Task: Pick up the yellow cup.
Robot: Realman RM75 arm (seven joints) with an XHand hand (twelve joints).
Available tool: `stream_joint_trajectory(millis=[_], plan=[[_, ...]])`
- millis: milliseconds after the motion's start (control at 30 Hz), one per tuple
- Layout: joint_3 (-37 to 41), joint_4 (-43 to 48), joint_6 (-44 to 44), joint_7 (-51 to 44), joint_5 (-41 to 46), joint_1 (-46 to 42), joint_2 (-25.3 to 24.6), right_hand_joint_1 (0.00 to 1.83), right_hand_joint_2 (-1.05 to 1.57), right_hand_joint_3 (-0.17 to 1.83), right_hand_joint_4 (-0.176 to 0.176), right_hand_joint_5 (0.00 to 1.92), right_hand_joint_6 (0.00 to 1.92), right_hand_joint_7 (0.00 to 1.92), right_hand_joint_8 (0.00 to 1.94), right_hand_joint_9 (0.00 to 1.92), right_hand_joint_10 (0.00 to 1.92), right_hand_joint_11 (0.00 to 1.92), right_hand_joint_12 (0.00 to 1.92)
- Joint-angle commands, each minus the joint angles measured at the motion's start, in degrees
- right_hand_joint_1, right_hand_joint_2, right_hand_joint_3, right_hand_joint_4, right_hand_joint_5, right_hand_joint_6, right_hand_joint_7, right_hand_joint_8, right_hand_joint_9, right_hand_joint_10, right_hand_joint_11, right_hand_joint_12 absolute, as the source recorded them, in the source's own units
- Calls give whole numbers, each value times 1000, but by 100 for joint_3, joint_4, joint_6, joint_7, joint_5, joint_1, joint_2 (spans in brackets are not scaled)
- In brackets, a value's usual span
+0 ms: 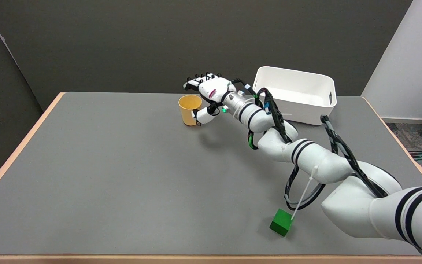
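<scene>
The yellow cup (189,109) stands upright on the grey table (104,165), far of centre, with its mouth open to view. My right hand (210,94) hovers just to its right, reaching in from the lower right. The fingers (198,79) stretch out above and behind the cup's rim, apart from it. The thumb (203,116) sits low beside the cup's right wall; whether it touches is unclear. Nothing is held in the hand.
A white bin (294,94) stands at the back right, behind my forearm. A green cube (282,222) lies near the front edge under my upper arm. Black cables loop off the arm above the table.
</scene>
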Motion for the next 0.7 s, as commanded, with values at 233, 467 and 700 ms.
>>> stream_joint_trajectory(millis=[233, 467, 700], plan=[[59, 457, -164, 0, -3, -372, 263, 757, 773, 898, 176, 332, 1026, 245, 298, 221, 595, 65, 1078], [-99, 438, -242, 0, -3, -347, 241, 759, 775, 899, 176, 329, 1030, 246, 299, 222, 597, 67, 1081], [-285, 404, -311, 0, -3, -308, 207, 764, 758, 933, 176, 322, 1033, 249, 296, 224, 601, 64, 1092]])
